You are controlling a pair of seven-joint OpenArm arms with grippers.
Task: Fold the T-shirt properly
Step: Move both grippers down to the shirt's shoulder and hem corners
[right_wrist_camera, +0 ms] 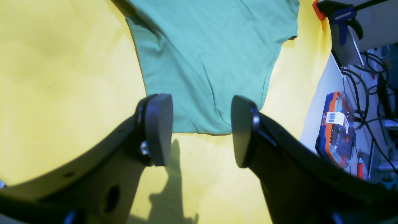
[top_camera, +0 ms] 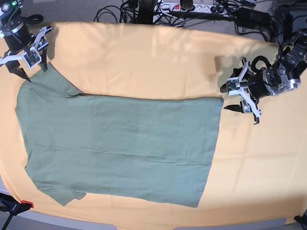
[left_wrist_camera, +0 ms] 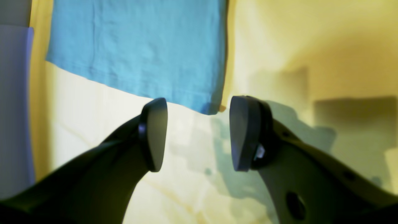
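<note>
The sage-green T-shirt (top_camera: 120,143) lies flat on the orange-yellow cloth (top_camera: 144,57), sleeves toward the left and hem toward the right. My left gripper (top_camera: 226,98) hovers open just off the hem's far right corner. In its wrist view the shirt (left_wrist_camera: 140,46) looks blue, and its corner sits just beyond the parted fingers of the left gripper (left_wrist_camera: 199,133). My right gripper (top_camera: 33,71) stands open at the far left sleeve. In the right wrist view the sleeve edge of the shirt (right_wrist_camera: 211,56) lies between and below the spread fingers of the right gripper (right_wrist_camera: 202,130). Neither gripper holds anything.
Cables and a power strip (top_camera: 192,9) run along the table's back edge. A clamp (top_camera: 14,206) grips the cloth at the front left corner, and the same clamp (right_wrist_camera: 339,15) shows in the right wrist view. An orange and blue case (right_wrist_camera: 337,130) lies off the table edge.
</note>
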